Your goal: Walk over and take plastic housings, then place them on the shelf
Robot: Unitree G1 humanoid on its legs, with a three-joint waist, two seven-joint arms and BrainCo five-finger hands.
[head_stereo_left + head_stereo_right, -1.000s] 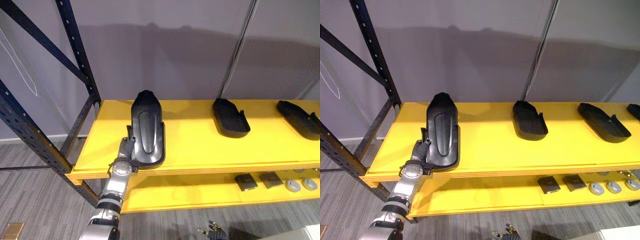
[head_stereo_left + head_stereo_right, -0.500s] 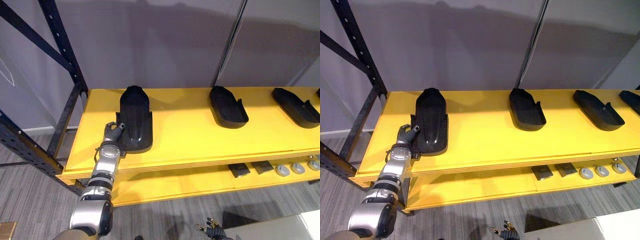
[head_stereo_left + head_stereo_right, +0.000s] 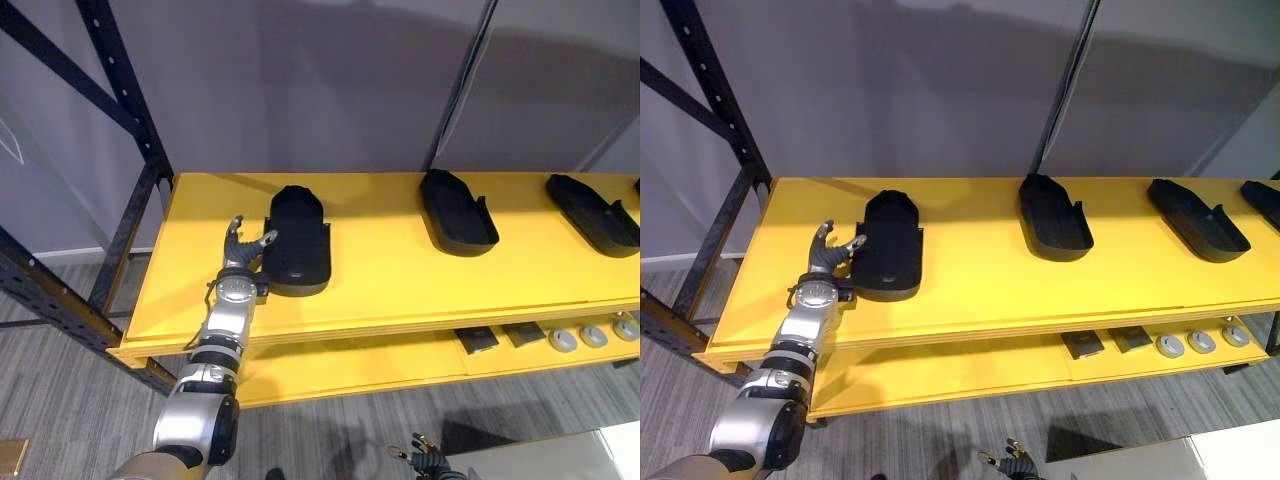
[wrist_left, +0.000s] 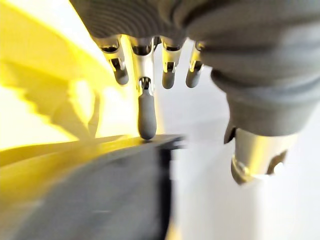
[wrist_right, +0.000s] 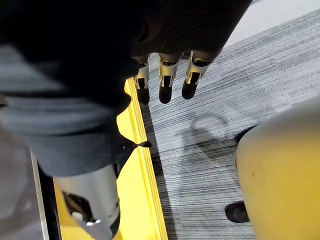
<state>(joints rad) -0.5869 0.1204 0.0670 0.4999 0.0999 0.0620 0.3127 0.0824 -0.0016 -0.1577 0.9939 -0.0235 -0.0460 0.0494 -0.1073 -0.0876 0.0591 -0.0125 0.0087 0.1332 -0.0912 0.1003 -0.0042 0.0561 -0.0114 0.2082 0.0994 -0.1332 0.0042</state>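
On the top yellow shelf (image 3: 400,290), left end: black housing (image 3: 298,245) lying flat. Left hand (image 3: 240,255) just beside its left edge, fingers straight and spread, one fingertip (image 4: 146,117) touching the rim, nothing clamped. Second housing (image 3: 458,212) and third housing (image 3: 592,212) further right, well apart. Right hand (image 5: 165,82) low over the floor (image 5: 225,100), fingers relaxed, empty.

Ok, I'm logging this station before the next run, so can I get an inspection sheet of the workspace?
Surface: yellow upper shelf over a lower shelf.
Job's things: leftmost housing, middle housing, third housing, lying apart on it.
Clutter: dark blocks, grey discs on lower shelf.
Hands: left hand open at leftmost housing's edge; right hand open, above floor.
Cables: thin white cord at far left, another cable down the wall behind the shelf.
Surroundings: dark rack posts, grey wall.
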